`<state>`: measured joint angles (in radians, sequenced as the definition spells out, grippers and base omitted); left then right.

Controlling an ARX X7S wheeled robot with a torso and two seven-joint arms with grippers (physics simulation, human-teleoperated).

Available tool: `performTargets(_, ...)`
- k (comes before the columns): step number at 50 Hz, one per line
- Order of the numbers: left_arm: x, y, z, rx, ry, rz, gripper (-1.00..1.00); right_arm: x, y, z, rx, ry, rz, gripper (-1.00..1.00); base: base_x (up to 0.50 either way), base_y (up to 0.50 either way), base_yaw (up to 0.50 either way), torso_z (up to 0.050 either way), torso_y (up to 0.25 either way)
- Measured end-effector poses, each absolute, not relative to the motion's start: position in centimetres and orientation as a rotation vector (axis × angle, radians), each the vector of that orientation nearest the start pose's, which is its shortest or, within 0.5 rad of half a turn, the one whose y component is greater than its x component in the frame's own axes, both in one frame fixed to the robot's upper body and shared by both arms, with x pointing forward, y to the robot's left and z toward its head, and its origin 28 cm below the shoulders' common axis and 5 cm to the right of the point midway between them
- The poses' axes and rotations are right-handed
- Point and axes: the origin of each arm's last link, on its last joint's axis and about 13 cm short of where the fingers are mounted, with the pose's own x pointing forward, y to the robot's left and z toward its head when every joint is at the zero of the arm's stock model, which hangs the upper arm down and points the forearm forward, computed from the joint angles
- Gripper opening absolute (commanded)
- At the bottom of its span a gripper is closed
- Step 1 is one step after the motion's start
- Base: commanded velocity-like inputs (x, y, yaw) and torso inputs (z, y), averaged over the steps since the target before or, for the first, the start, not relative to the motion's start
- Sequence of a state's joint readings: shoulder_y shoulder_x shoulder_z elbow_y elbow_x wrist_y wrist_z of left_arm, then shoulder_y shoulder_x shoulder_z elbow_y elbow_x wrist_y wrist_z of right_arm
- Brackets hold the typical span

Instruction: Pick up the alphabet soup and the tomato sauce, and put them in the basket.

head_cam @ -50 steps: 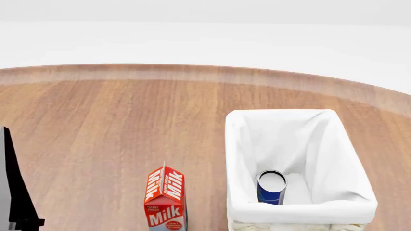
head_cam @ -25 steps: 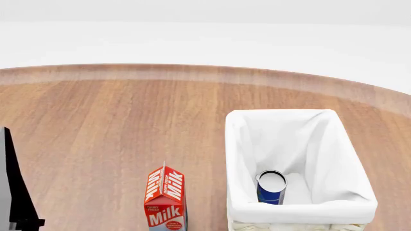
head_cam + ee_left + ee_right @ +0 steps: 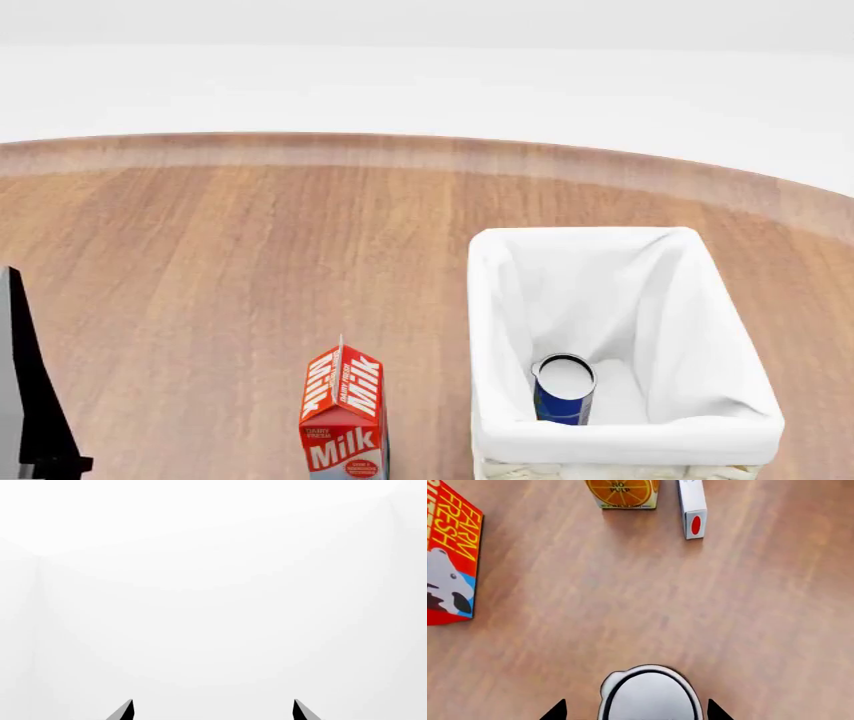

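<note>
One broad wood-grain tabletop [image 3: 240, 260] carries the rectangular wicker basket [image 3: 497, 300] with its smooth white liner, and the cylindrical blue alphabet soup [image 3: 562, 392] stands inside, a gabled milk carton [image 3: 343, 420] beside the basket. The right pincer [image 3: 635, 711] straddles a round silvery can top [image 3: 650, 695], apparently the tomato sauce, though I cannot tell if it grips; the left pincer [image 3: 212, 710] is spread, released.

The left pincer [image 3: 212, 711] stood spread with nothing between its two dark tips, while the right pincer [image 3: 636, 711] pointed downward, its tips likewise wide apart.
</note>
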<state>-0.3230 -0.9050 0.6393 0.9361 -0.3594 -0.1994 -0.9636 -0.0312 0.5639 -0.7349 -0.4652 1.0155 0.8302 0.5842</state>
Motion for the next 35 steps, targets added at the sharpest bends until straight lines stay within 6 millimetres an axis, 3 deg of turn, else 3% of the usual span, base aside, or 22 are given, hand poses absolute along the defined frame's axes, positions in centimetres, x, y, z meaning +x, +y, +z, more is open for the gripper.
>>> performTargets(25,15.9,21.4,18.5,0.165,-0.618,0.001,1.0,8.5,-6.7,1.7,-0.037,0.983,0.51,1.0,0.0,0.0,0.0,0.0,0.0)
performTargets(26,15.9,21.4,18.5,0.165,-0.618,0.001,1.0,8.5,-6.7,1.7,-0.037,0.983,0.51,-1.0,0.0,0.0,0.0,0.0,0.0)
performTargets(35,16.0,21.4,18.4,0.165,-0.616,0.001,1.0,8.3,-6.6,1.6,-0.018,0.986,0.508,-1.0,0.0,0.0,0.0,0.0,0.0)
